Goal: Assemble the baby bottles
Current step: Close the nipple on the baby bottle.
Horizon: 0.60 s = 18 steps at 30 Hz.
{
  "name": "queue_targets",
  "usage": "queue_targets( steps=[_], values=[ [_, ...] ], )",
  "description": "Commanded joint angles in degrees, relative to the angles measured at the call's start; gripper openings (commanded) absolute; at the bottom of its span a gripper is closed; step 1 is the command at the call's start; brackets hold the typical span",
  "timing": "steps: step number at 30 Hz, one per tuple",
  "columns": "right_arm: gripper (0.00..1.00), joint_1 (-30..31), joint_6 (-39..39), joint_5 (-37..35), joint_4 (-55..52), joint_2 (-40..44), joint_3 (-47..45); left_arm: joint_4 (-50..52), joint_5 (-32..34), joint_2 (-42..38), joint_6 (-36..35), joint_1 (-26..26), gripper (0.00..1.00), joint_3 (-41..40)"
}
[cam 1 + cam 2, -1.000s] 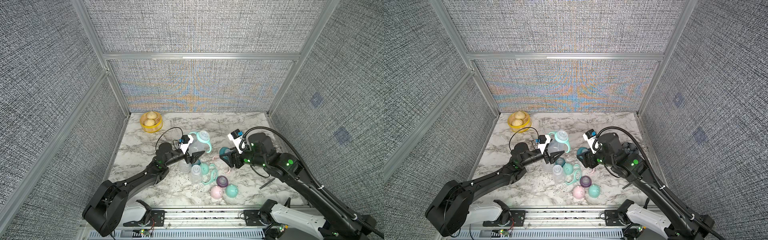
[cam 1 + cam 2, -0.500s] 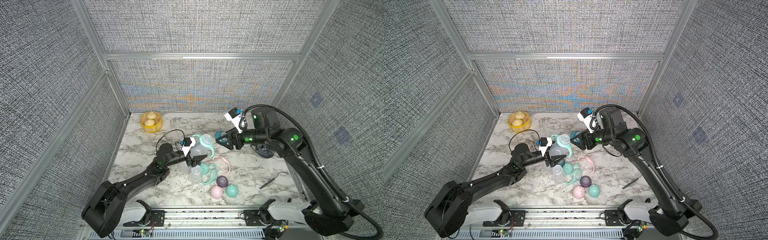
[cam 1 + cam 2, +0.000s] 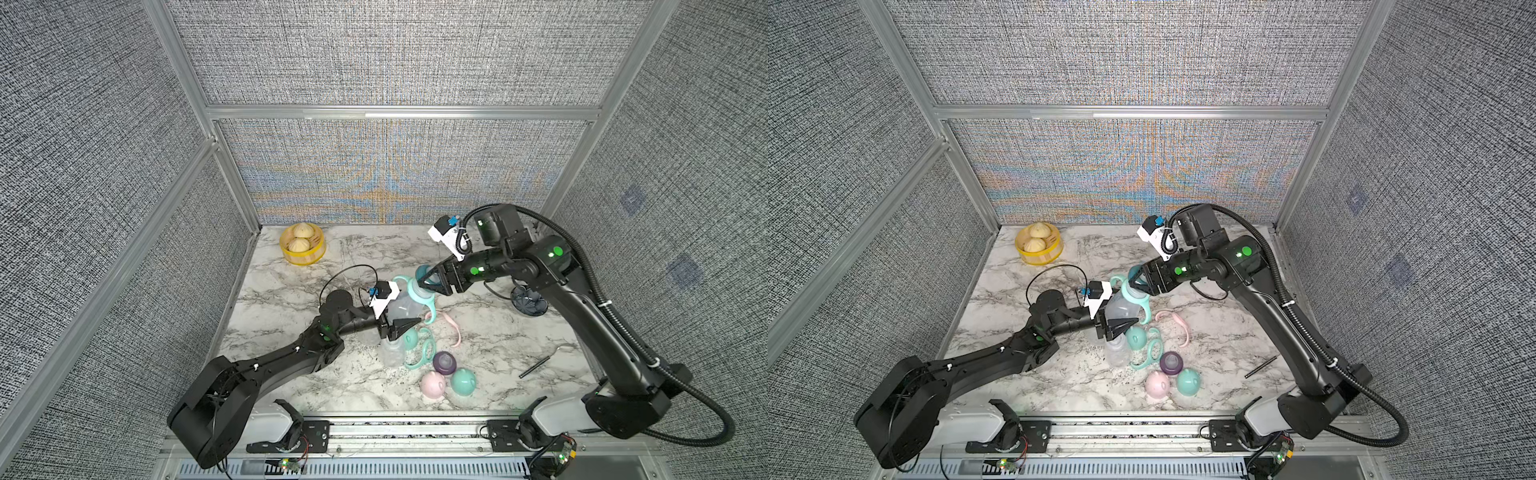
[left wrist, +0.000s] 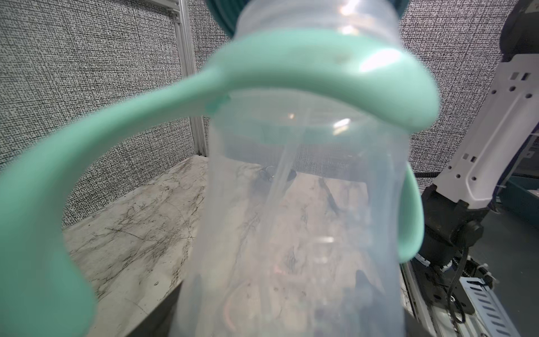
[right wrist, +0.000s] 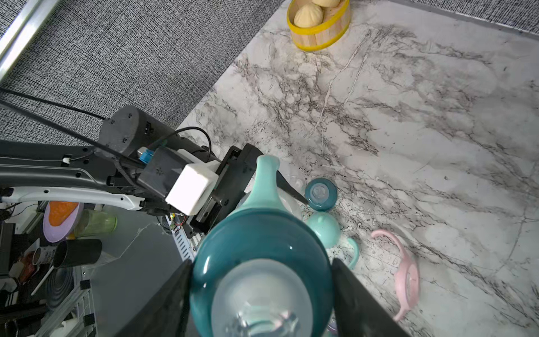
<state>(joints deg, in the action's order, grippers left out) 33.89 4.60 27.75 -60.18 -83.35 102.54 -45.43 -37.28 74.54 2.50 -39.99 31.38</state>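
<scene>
While the left hand holds a clear bottle by its body, jaws part-closed on it and the bottle tilted clear of the worktop about mid-scene, the right hand comes in from the far right with a teal collar pinched between half-open jaws, both fingers on its sides. The mint handle is already ringed round the neck. My read: this is the collar-fitting step. The collar sits at the bottle mouth and the neck threads below it look bare in the left wrist view, so it is not screwed home. Next move needs the collar axis lined up with the tilted neck, light push, then twist while the left hand resists the turn; cross-threading is the risk. Near side of the worktop: second bottle, purple collar, pink cap, mint cap and pink handle, all loose.
</scene>
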Motion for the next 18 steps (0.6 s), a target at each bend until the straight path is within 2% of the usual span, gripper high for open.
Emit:
queue_targets(
  steps=[1, 18],
  values=[
    [0.6, 0.6, -0.9, 0.1, -1.3, -0.6, 0.4, -2.8, 0.4, 0.3, -0.8, 0.0, 0.01, 0.5],
    [0.6, 1.8, -2.4, -3.2, -2.8, -0.6, -1.3, -7.2, 0.5, 2.3, 1.1, -0.1, 0.01, 0.1]
  ],
)
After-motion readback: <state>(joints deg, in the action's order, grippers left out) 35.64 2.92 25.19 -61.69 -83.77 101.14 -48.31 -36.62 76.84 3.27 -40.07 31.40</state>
